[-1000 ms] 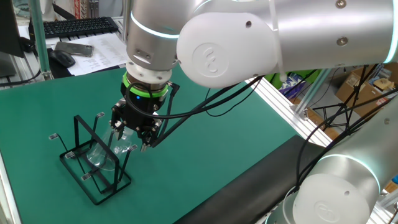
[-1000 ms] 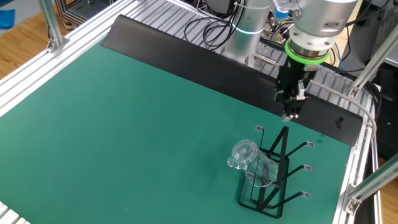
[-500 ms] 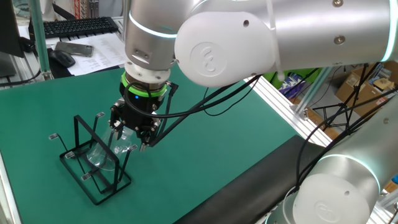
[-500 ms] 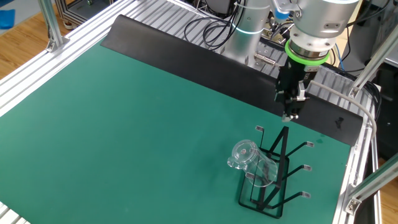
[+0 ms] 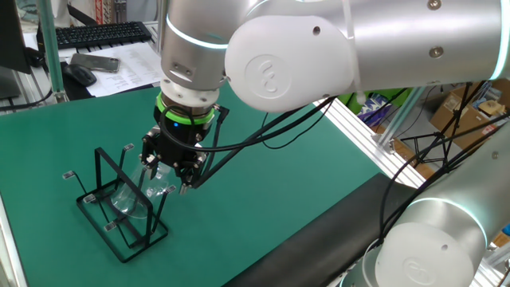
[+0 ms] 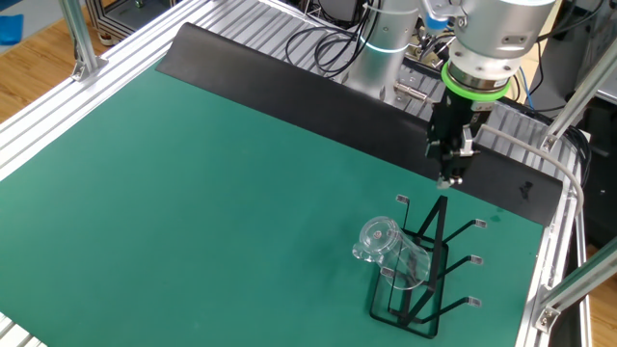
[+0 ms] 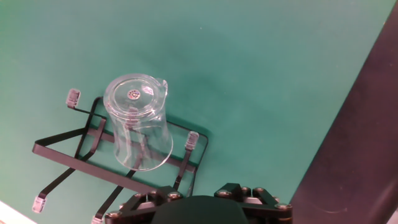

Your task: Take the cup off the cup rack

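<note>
The clear glass cup (image 7: 138,124) hangs tilted on a peg of the black wire cup rack (image 7: 68,155), its base pointing up and away from the frame. It also shows in one fixed view (image 5: 127,199) and in the other fixed view (image 6: 386,246). The rack (image 5: 119,219) stands on the green mat (image 5: 263,191); it sits near the mat's right edge in the other fixed view (image 6: 439,289). My gripper (image 5: 167,178) hovers just above and beside the cup, open and empty, not touching it. In the other fixed view the gripper (image 6: 449,179) is above the rack's far side. The hand view shows only the gripper's body, not its fingertips.
A black strip (image 6: 289,87) borders the mat's far side, with aluminium rails (image 6: 58,125) around it. A keyboard (image 5: 100,33), mouse and papers lie on the desk beyond the mat. Black cables (image 5: 271,131) hang from the arm over the mat.
</note>
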Motion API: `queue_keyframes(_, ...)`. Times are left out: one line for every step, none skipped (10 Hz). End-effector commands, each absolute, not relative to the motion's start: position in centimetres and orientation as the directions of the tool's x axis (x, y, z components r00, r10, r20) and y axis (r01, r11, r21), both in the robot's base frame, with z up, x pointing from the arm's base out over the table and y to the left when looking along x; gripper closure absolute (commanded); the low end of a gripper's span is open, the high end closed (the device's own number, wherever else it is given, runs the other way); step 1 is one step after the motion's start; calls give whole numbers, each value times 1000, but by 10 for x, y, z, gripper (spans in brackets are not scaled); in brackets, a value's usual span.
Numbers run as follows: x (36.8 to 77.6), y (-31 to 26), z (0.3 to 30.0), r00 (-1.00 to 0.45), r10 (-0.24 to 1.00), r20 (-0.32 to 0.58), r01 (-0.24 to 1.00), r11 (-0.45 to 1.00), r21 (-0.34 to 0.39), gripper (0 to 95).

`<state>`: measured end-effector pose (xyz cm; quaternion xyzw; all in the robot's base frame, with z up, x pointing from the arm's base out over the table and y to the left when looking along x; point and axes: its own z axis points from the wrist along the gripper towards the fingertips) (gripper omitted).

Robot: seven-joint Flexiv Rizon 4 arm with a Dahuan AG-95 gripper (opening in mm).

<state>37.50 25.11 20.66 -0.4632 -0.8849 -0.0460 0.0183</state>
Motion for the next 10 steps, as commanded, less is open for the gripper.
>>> queue_keyframes(387, 265, 181, -583, 811, -42, 807, 584, 89, 380)
queue_keyframes(387, 265, 181, -583, 811, -42, 807, 584, 89, 380)
queue_keyframes(387, 265, 181, -586, 809, -38, 805, 587, 88, 380)
queue_keyframes(387, 265, 181, -587, 809, -37, 804, 588, 88, 380)
queue_keyframes(388, 264, 181, -589, 808, -38, 803, 589, 87, 380)
queue_keyframes(391, 263, 183, -588, 808, -40, 803, 589, 86, 380)
queue_keyframes(394, 260, 185, -585, 810, -39, 806, 586, 88, 380)
queue_keyframes(396, 259, 186, -586, 810, -40, 805, 587, 89, 380)
queue_keyframes(397, 259, 186, -589, 808, -38, 803, 589, 93, 380)
queue_keyframes(397, 259, 185, -588, 808, -38, 802, 589, 95, 380)
